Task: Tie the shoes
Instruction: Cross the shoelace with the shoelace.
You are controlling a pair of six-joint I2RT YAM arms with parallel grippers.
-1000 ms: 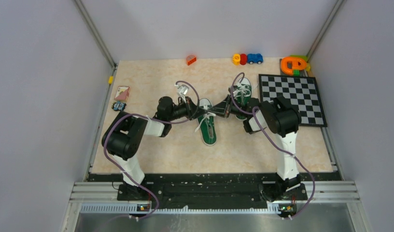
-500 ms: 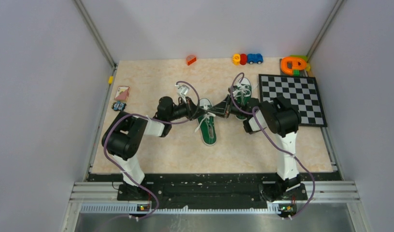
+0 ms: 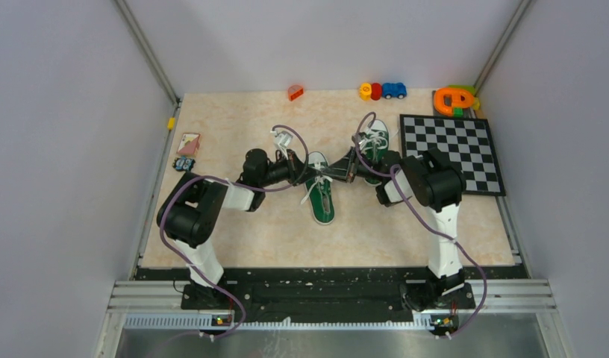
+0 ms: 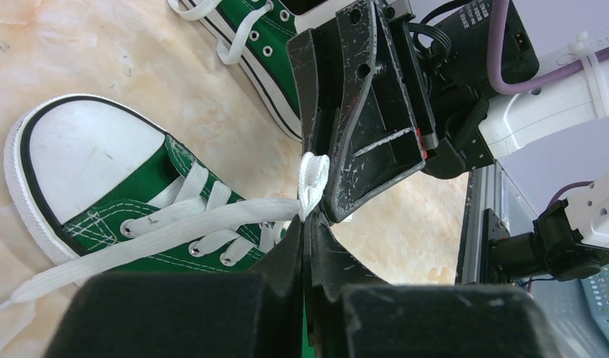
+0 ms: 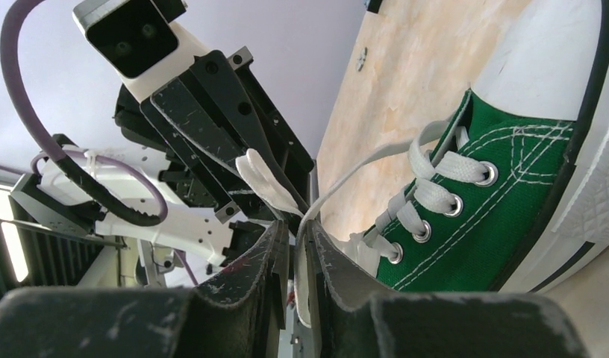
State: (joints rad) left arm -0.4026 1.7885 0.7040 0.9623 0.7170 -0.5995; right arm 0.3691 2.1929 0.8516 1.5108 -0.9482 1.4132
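- My left pincer (image 4: pixel 304 231) is closed, and its two black fingers pinch a strand of the white flat lace (image 4: pixel 212 216).
- This lace comes out from the eyelets of the small dark green canvas sneaker with white rubber sole and white toe cap (image 4: pixel 130 205). The sneaker lies on the beige marble-pattern table (image 3: pixel 249 231), in the middle, between my two arms.
- My right pincer (image 5: pixel 294 235) is closed too, with only a narrow gap between the fingers. Another strand of the same lace passes through this gap and is gripped there.
- The two pincers meet tip to tip just above the laced part of this sneaker, almost touching each other. In the left wrist view a small folded loop of lace sits at the tip of the right pincer. In the right wrist view a similar loop sits between the fingers of the left one.
- The lace is drawn straight from the eyelets up to the pincers.
- The second green sneaker of the pair (image 3: pixel 376 140) stands farther back, beside my right arm and partly hidden by it. Its laces lie loose.
- A black-and-white chessboard (image 3: pixel 452 153) lies flat on the right side of the table, apart from both shoes.
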